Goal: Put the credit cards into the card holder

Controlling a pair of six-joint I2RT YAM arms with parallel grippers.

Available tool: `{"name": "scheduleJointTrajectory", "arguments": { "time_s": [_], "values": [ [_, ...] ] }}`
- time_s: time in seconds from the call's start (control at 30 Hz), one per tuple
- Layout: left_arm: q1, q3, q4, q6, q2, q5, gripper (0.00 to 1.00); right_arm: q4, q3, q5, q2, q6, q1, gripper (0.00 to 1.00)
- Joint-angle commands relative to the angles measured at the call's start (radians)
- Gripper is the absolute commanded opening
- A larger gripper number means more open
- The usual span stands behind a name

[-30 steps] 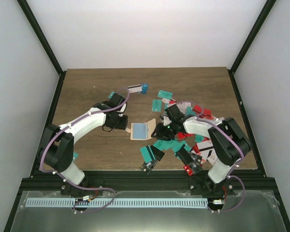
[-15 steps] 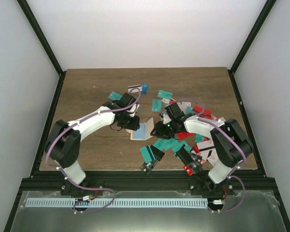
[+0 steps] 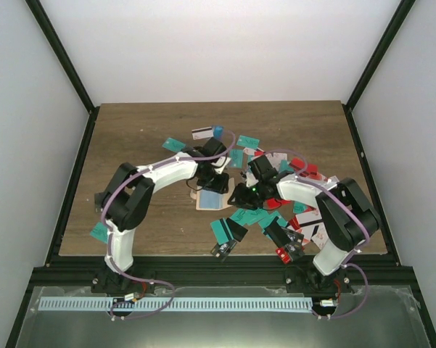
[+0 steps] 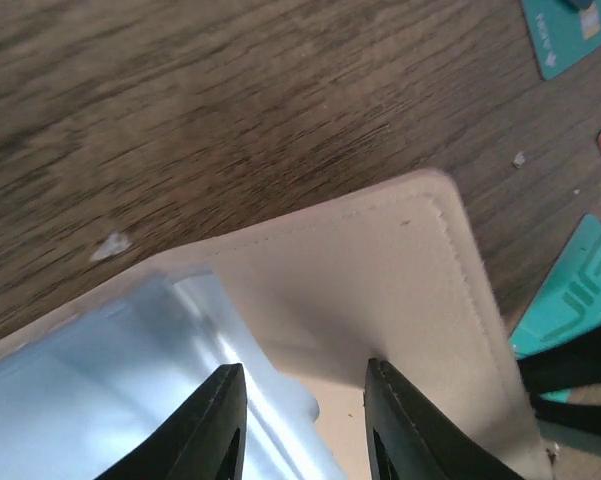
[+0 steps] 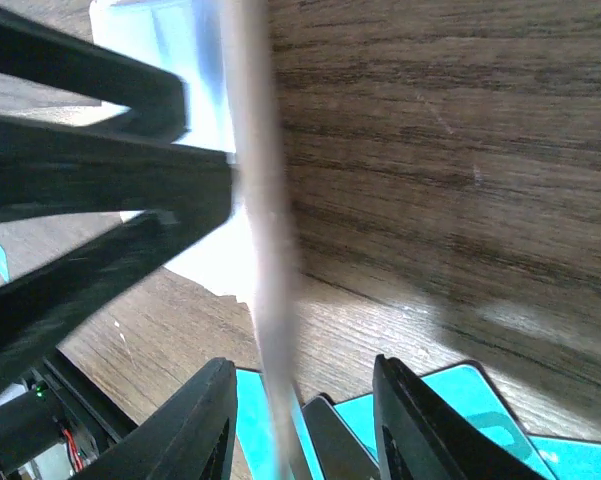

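Observation:
The tan card holder (image 3: 207, 201) lies open in the middle of the table, with one flap raised. In the left wrist view its tan leather (image 4: 400, 270) and pale blue clear sleeve (image 4: 100, 390) fill the lower part of the frame. My left gripper (image 3: 214, 185) (image 4: 302, 372) hovers open just over it, one finger on each side of the sleeve's edge. My right gripper (image 3: 236, 197) (image 5: 302, 365) is open at the holder's right side. The upright flap (image 5: 260, 200) stands edge-on between its jaws with gaps on both sides. Credit cards (image 3: 305, 210) lie scattered to the right, and teal ones (image 5: 450, 400) lie under the right fingers.
More cards lie loose: a teal one (image 3: 221, 230) near the front edge, teal ones (image 3: 248, 141) and a white striped one (image 3: 201, 133) farther back, and one teal card (image 3: 99, 232) at the far left. The left arm's black fingers (image 5: 80, 90) crowd the right wrist view.
The left arm swung right from the table's left-middle and its gripper now sits over the holder. The holder's flap stands more upright. The right gripper stayed at the holder's right edge.

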Motion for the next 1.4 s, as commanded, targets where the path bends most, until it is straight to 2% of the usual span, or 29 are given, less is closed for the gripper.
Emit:
{"name": "scheduleJointTrajectory", "arguments": {
  "time_s": [0.0, 0.23, 0.43, 0.53, 0.73, 1.0, 1.13, 1.37],
  "values": [
    [-0.029, 0.053, -0.023, 0.034, 0.071, 0.011, 0.34, -0.003, -0.008, 0.012, -0.053, 0.000, -0.003, 0.40],
    [-0.052, 0.100, -0.076, 0.037, 0.150, -0.097, 0.37, -0.058, -0.002, 0.016, -0.152, -0.027, -0.003, 0.41],
    [-0.074, 0.117, -0.114, 0.041, 0.174, -0.191, 0.50, -0.133, -0.002, 0.065, -0.254, -0.045, -0.005, 0.41],
    [-0.086, 0.115, -0.124, 0.044, 0.168, -0.225, 0.53, -0.175, -0.015, 0.099, -0.306, -0.048, -0.005, 0.42],
    [-0.090, 0.127, -0.133, 0.030, 0.089, -0.189, 0.63, -0.214, -0.091, 0.101, -0.409, -0.039, -0.005, 0.42],
    [-0.089, 0.130, -0.177, 0.018, -0.024, -0.132, 0.77, -0.196, -0.257, 0.002, -0.583, 0.024, -0.005, 0.46],
    [-0.090, 0.099, -0.185, 0.015, -0.074, -0.115, 0.79, -0.164, -0.339, -0.042, -0.683, 0.090, -0.005, 0.51],
    [-0.092, 0.043, -0.187, -0.023, -0.134, -0.118, 0.79, -0.150, -0.405, -0.056, -0.809, 0.163, -0.004, 0.53]
  ]
}}
